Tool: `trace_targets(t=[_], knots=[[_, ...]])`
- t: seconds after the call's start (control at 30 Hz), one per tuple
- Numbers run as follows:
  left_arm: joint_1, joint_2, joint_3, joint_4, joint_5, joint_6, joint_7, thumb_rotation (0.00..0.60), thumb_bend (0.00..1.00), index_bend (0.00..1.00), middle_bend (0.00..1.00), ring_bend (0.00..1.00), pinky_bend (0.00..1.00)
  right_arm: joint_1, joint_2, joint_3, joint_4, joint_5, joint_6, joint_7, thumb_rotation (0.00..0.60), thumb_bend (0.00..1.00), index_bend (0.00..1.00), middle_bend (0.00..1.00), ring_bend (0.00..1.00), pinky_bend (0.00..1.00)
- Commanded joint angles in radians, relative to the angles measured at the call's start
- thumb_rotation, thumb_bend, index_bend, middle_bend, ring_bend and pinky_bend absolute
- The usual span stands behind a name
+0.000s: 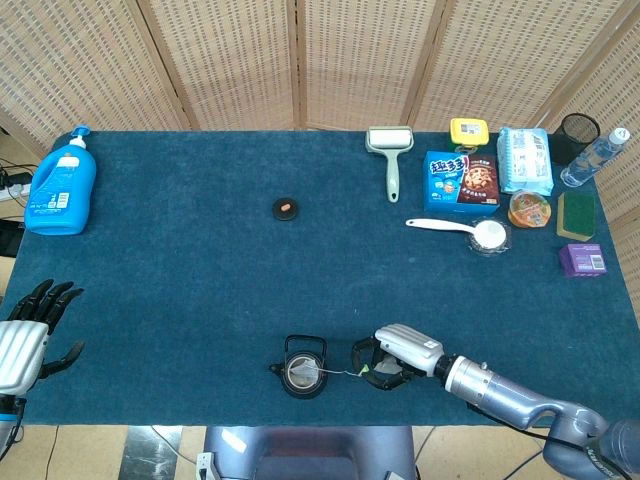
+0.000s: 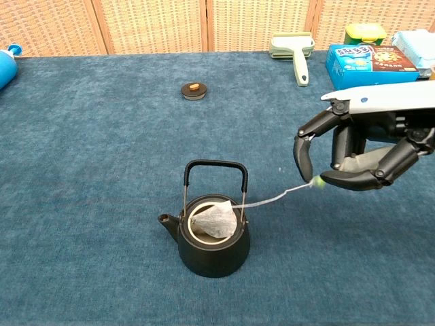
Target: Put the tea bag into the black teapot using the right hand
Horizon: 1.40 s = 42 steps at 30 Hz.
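The black teapot (image 2: 212,239) stands open near the table's front edge, handle upright; in the head view the teapot (image 1: 303,372) is small. The grey tea bag (image 2: 214,222) lies inside its mouth. A white string runs from the bag over the rim, rightward to a small green tag. My right hand (image 2: 360,155) hovers to the right of the pot and pinches that tag between thumb and a fingertip; the head view shows the same right hand (image 1: 395,358). My left hand (image 1: 30,335) hangs off the table's left edge, fingers spread, holding nothing.
The teapot's lid (image 2: 194,90) lies at mid-table. A blue detergent bottle (image 1: 62,185) stands far left. At the back right are a lint roller (image 1: 390,155), a cookie box (image 1: 460,180), a white spoon (image 1: 460,230) and several small packages.
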Motion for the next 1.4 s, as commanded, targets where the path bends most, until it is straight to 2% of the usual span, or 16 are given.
trace_targets(t=[0.03,0.27,0.43,0.53,0.63,0.73,0.9,1.07,1.4], knots=[[0.001,0.003,0.000,-0.008,-0.001,0.003,0.009,0.600,0.35,0.14,0.12,0.00,0.14,0.005,0.003,-0.018,0.022,-0.025,0.011,0.005,0.600,0.56,0.40,1.00,1.00,1.00],[0.001,0.007,-0.001,-0.017,-0.003,0.003,0.019,0.600,0.35,0.14,0.12,0.00,0.14,0.019,0.013,-0.039,0.029,-0.039,0.012,-0.005,0.600,0.56,0.27,1.00,1.00,1.00],[0.001,0.010,-0.004,-0.021,-0.005,0.005,0.024,0.600,0.35,0.14,0.12,0.00,0.14,0.050,0.042,-0.054,-0.004,-0.058,-0.017,-0.021,0.600,0.57,0.25,1.00,1.00,1.00],[0.000,0.012,-0.006,-0.025,-0.005,0.008,0.028,0.600,0.35,0.14,0.12,0.00,0.14,0.085,0.064,-0.065,-0.030,-0.074,-0.055,-0.024,0.600,0.64,0.22,1.00,1.00,1.00],[0.000,0.018,-0.008,-0.033,-0.002,0.011,0.036,0.600,0.35,0.14,0.12,0.00,0.14,0.130,0.091,-0.070,-0.060,-0.082,-0.120,-0.058,0.600,0.77,0.17,1.00,1.00,1.00],[0.000,0.023,-0.010,-0.040,-0.002,0.015,0.041,0.600,0.35,0.14,0.12,0.00,0.14,0.159,0.109,-0.067,-0.090,-0.071,-0.170,-0.095,0.600,0.82,0.15,1.00,1.00,1.00],[-0.002,0.031,-0.012,-0.057,-0.008,0.010,0.051,0.600,0.35,0.14,0.12,0.00,0.14,0.200,0.131,-0.054,-0.142,-0.042,-0.239,-0.161,0.600,0.83,0.15,1.00,1.00,1.00],[-0.005,0.035,-0.015,-0.068,-0.008,0.009,0.060,0.600,0.35,0.14,0.12,0.00,0.14,0.209,0.130,-0.039,-0.168,-0.006,-0.260,-0.213,0.600,0.83,0.13,1.00,1.00,1.00],[-0.009,0.035,-0.017,-0.074,-0.011,0.002,0.063,0.600,0.35,0.14,0.12,0.00,0.14,0.217,0.087,0.000,-0.191,0.067,-0.303,-0.344,0.600,0.83,0.04,1.00,1.00,1.00]])
